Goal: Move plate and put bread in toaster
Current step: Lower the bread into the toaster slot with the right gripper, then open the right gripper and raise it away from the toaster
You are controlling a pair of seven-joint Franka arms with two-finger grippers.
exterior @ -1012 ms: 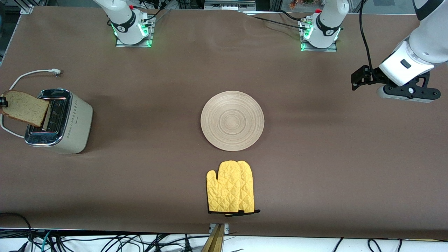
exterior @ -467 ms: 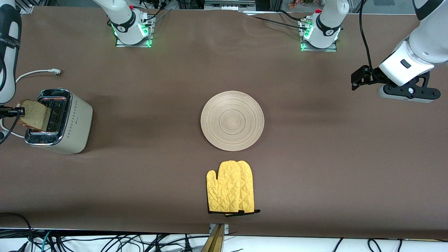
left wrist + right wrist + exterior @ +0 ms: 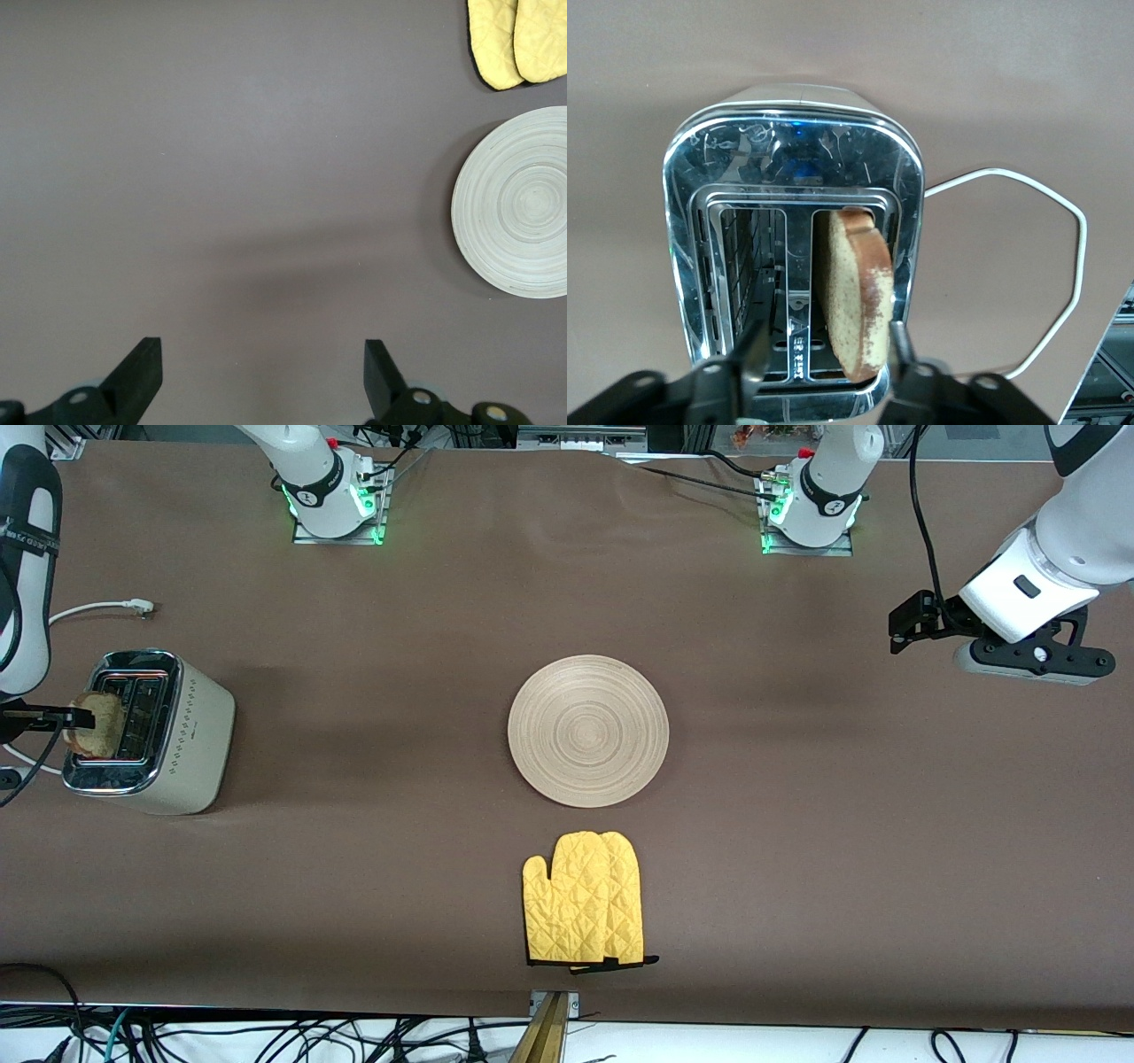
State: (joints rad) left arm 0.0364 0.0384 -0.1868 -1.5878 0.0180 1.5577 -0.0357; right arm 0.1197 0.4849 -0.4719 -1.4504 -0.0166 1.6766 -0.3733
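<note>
Overhead, brown table (image 3: 797,850); left hand (image 3: 261,376) spread, right hand (image 3: 824,367) loose around bread (image 3: 855,297) in toaster (image 3: 190,731).

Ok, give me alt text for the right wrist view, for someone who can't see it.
A slice of bread stands upright in one slot of the chrome-topped toaster, part of it above the rim, with the right gripper directly over it, one finger on either side. The toaster's white cord loops across the brown table.

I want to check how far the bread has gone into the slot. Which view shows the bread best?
The right wrist view: it looks straight down on the bread, standing on edge, partly down one slot of the toaster. The front view shows only a small part of it at the table's edge. The left wrist view misses it entirely.
</note>
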